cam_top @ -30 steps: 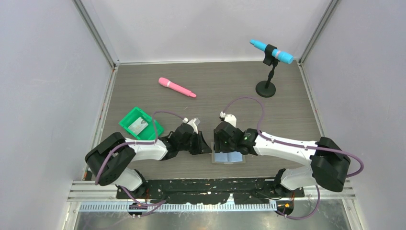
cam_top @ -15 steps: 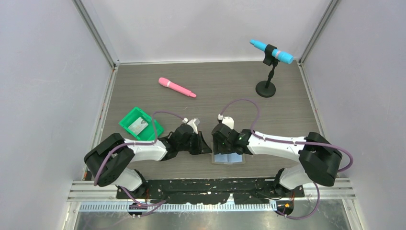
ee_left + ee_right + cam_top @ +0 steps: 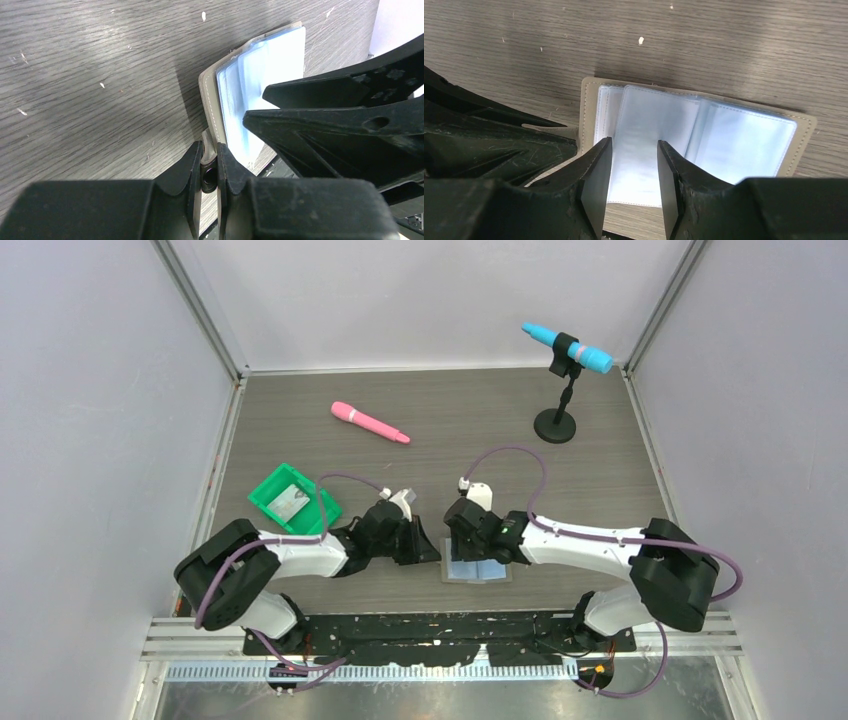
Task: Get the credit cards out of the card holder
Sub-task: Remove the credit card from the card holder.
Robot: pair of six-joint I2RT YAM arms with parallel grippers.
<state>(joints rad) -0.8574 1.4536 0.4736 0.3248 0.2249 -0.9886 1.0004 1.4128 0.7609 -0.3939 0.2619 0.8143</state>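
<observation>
Nearest my bases, close to the front edge of the dark wood-grain table point(image 3: 450, 440), a flat grey book-like card holder point(image 3: 478, 571) lies open with its pale blue translucent plastic pockets point(image 3: 744, 135) facing up. My left gripper point(image 3: 210, 150) is pinched on the small grey closing tab at the holder's left edge, anchoring it. My right gripper point(image 3: 634, 145) hangs just above the pages, fingers parted and straddling one loose pocket leaf. I cannot tell whether any thin pale credit cards sit inside these pockets. I judge the holder light and floppy and the plastic slick. A card would be stiff but thin, so the place to take hold is its exposed edge at a pocket mouth, sliding it out flat. Farther left, a small green plastic tray point(image 3: 262, 498) holds one whitish credit card point(image 3: 291, 502). Beyond lie a pink stick-shaped object point(image 3: 370, 423) and, far right, a blue cylinder point(image 3: 567, 347) clipped on a black stand point(image 3: 556, 425).
</observation>
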